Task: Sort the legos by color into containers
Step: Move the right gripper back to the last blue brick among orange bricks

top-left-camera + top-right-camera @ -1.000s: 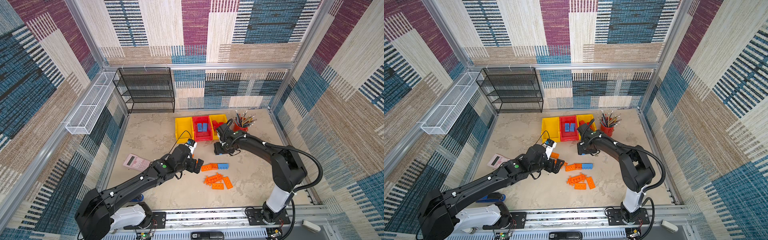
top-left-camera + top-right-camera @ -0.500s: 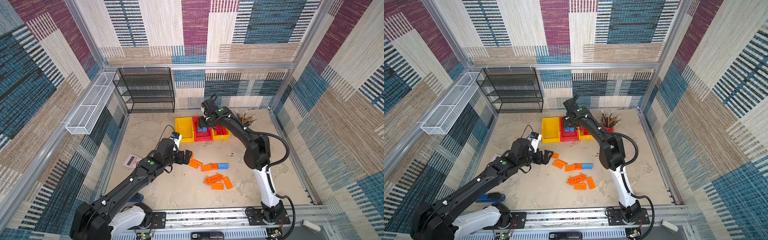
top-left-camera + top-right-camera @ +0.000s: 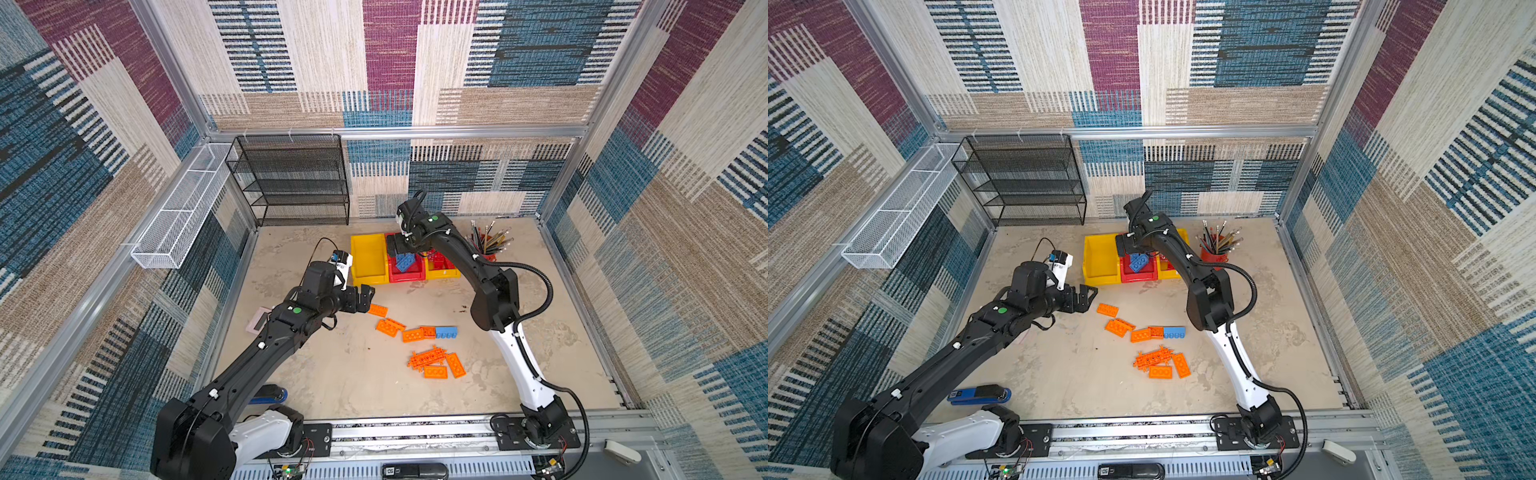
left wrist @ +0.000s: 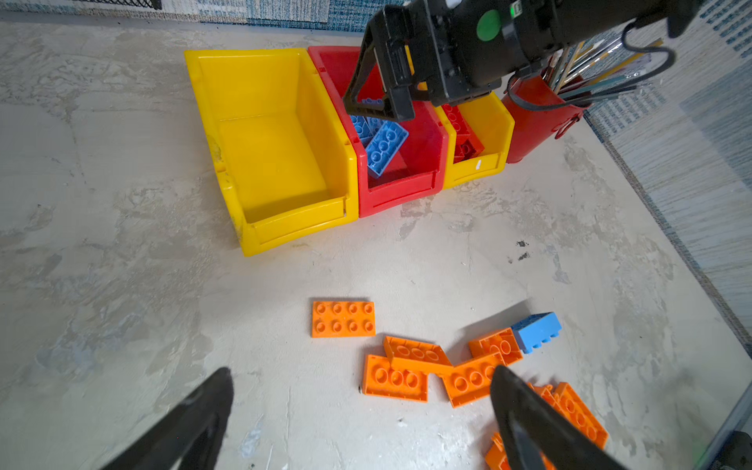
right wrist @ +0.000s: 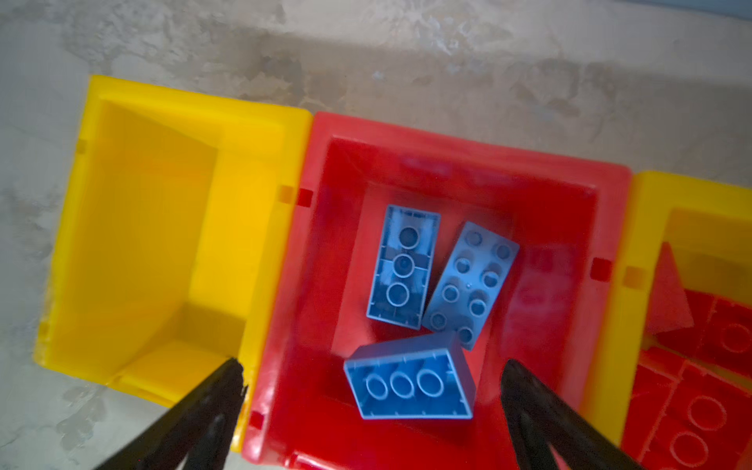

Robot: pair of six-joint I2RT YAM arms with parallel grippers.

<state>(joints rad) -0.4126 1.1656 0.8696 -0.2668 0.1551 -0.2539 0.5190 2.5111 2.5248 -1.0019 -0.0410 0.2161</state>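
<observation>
Near the centre of a top view, the left gripper [image 3: 367, 300], jaws apart and empty, hovers beside the nearest orange brick [image 3: 377, 310], just to its left, long axis across the frame. The right gripper [image 3: 401, 246] gapes above the red bin [image 3: 405, 277], which holds blue bricks [image 3: 405, 262].

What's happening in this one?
Two arms are sorting lego bricks by color. The right claw hangs open over the red bin, which holds blue bricks. One yellow bin holds red bricks; the other yellow bin is empty. The left claw is open above the table, where orange bricks and one blue brick lie unsorted.
</observation>
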